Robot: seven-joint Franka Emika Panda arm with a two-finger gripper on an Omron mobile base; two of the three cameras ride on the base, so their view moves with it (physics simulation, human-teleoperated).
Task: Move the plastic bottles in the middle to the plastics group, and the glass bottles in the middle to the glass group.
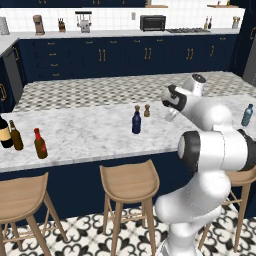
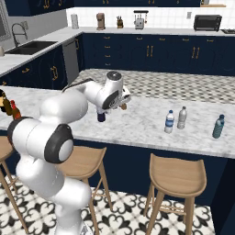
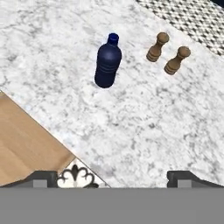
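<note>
End effector (image 3: 111,177) open, empty, above white marble surface (image 3: 144,127). Dark navy narrow-necked plastic bottle (image 3: 107,63) upright mid-surface, beside two brown wooden shakers (image 3: 168,54). Step: approach bottle. Next: descend, straddle, close.

The counter (image 1: 90,130) was white marble with grey veining. On it stood a dark navy bottle (image 3: 107,64) with a blue cap, and at its 2 o'clock in the hand view two brown wooden shakers (image 3: 168,56). The red-capped bottle (image 1: 40,144) was reddish-brown, the slim bottle (image 1: 16,136) amber, the wine bottle (image 1: 5,132) dark with a cream label. The stools (image 1: 129,183) were tan wood, the cabinets (image 1: 125,57) navy, the floor (image 1: 130,235) white with black ornament.
</note>
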